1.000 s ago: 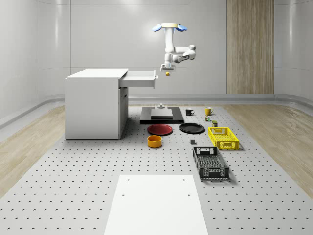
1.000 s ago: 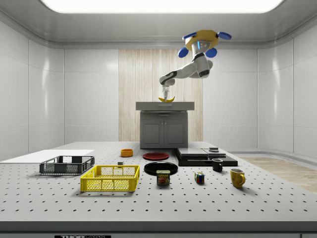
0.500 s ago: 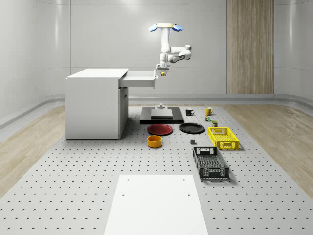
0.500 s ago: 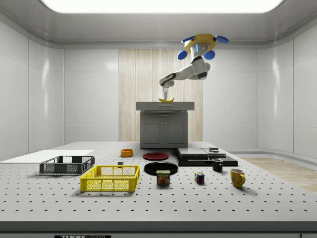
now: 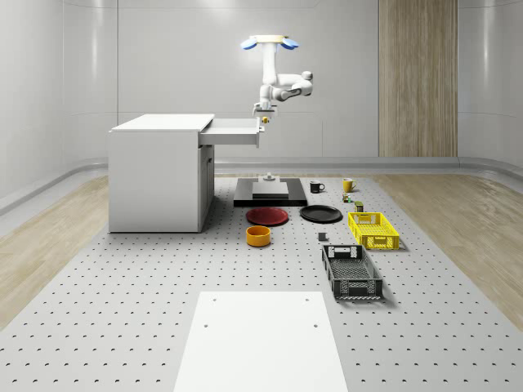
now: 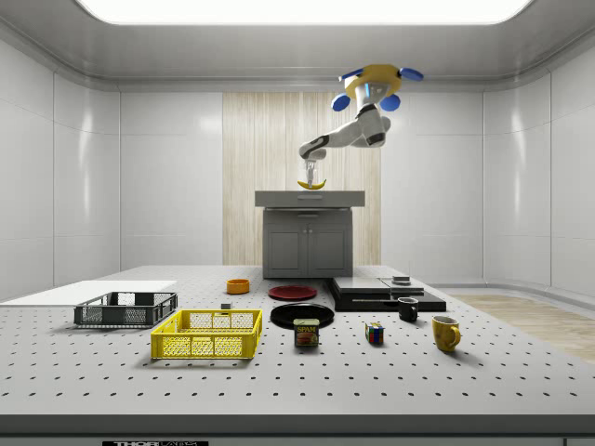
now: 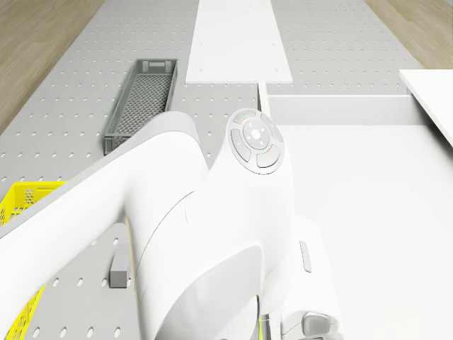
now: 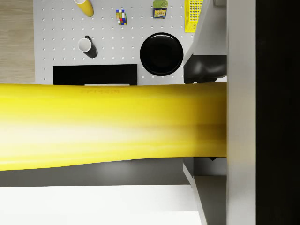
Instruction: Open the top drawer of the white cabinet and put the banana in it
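**Banana carried up to the front edge of the open drawer**

White-walled and evenly lit, the room is floored with a perforated grey table (image 5: 122, 327), at the back of which the white cabinet (image 5: 155, 175) stands with its top drawer (image 5: 234, 132) already pulled out.

The banana (image 6: 310, 185) is clamped between the fingers of the gripper (image 5: 264, 113); in the wrist view its yellow body (image 8: 112, 124) is seen lying straight across the grasp, with the floor clutter far below it. In the whole-scene view the fruit (image 5: 265, 121) is held just beside the drawer's front panel, slightly above its rim. Compared with a second ago, gripper and banana have been brought toward the whole-scene view's left, from well clear of the drawer to its front edge, and a little higher. The drone (image 5: 267, 43) has been shifted the same way and hovers above the drawer's outer end, the arm (image 5: 282, 84) folded beneath it.

From the drone view the pale drawer floor (image 7: 354, 205) is seen spread beside the arm. The opening step is judged complete; what remains is to carry the banana a little further over the cavity, lower it and let it go. A release made now could be expected to drop the fruit on or outside the front panel.
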Robot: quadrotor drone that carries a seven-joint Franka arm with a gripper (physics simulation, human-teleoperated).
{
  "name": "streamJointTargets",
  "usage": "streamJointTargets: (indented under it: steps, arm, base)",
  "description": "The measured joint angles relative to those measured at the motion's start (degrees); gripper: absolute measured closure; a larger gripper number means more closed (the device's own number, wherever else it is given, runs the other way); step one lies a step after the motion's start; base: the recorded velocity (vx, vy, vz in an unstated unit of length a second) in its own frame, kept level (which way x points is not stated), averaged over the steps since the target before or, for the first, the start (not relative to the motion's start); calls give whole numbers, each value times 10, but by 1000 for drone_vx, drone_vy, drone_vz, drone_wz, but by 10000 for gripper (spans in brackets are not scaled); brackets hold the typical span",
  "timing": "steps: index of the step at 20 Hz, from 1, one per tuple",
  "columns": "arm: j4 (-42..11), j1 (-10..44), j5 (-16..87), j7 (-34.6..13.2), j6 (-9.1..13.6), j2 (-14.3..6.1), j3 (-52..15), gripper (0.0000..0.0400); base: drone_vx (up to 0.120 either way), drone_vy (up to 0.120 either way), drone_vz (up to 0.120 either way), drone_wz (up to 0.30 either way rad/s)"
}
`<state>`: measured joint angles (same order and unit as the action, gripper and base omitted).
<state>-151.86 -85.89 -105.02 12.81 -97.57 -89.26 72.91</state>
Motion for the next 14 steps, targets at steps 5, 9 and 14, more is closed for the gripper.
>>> streamJointTargets:
  steps: [5, 9, 14]
  arm:
    - [0, 0, 0, 0, 0, 0, 0, 207]
    - [0, 0, 0, 3, -1, -1, 0, 207]
    - [0, 0, 0, 3, -1, -1, 0, 207]
  base:
    - [0, -120, 0, 0]
    - [0, -120, 0, 0]
    - [0, -120, 0, 0]
